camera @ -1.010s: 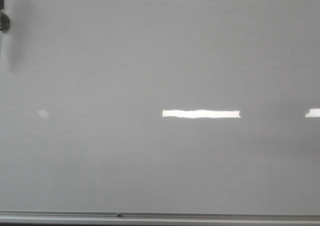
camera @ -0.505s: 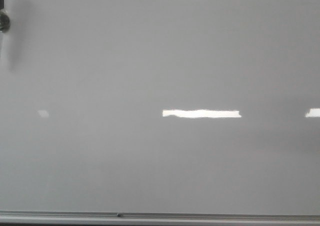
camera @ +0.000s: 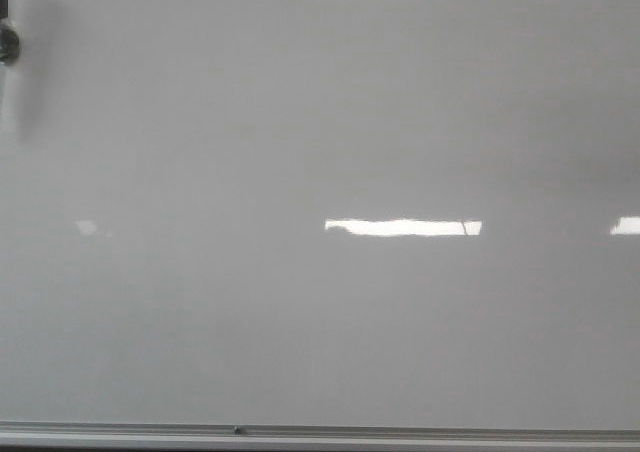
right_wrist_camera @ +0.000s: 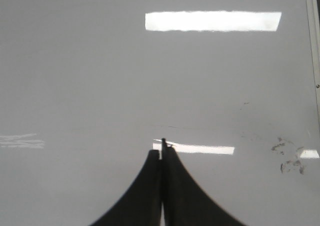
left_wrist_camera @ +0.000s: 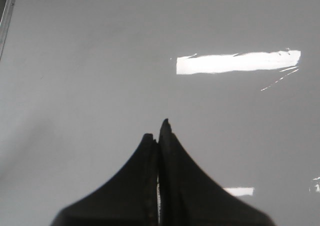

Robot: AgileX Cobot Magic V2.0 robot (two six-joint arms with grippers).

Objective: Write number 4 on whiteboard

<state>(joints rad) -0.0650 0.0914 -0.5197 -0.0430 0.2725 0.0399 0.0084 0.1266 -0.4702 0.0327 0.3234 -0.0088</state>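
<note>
The whiteboard [camera: 320, 152] is a glossy pale grey board that fills the front view, with bright rectangular light reflections on it. No number 4 shows on it in any view. Neither gripper shows in the front view. In the left wrist view my left gripper [left_wrist_camera: 157, 131] hangs over bare whiteboard [left_wrist_camera: 100, 61] with its black fingers pressed together and nothing between them. In the right wrist view my right gripper [right_wrist_camera: 162, 148] is shut over the whiteboard [right_wrist_camera: 100, 76]. A thin dark sliver stands up between its tips; I cannot tell what it is.
A grey metal frame strip [camera: 320, 435] runs along the board's near edge, and shows at the edge of both wrist views [left_wrist_camera: 6, 16] [right_wrist_camera: 313, 36]. A dark round object [camera: 8, 42] with a shadow sits at the far left. Faint dark smudges [right_wrist_camera: 287, 156] mark the board near the right frame.
The small pale reflection at the left of the board has grown fainter. A thin dark line now crosses the right end of the long bright reflection. Nothing else moved.
</note>
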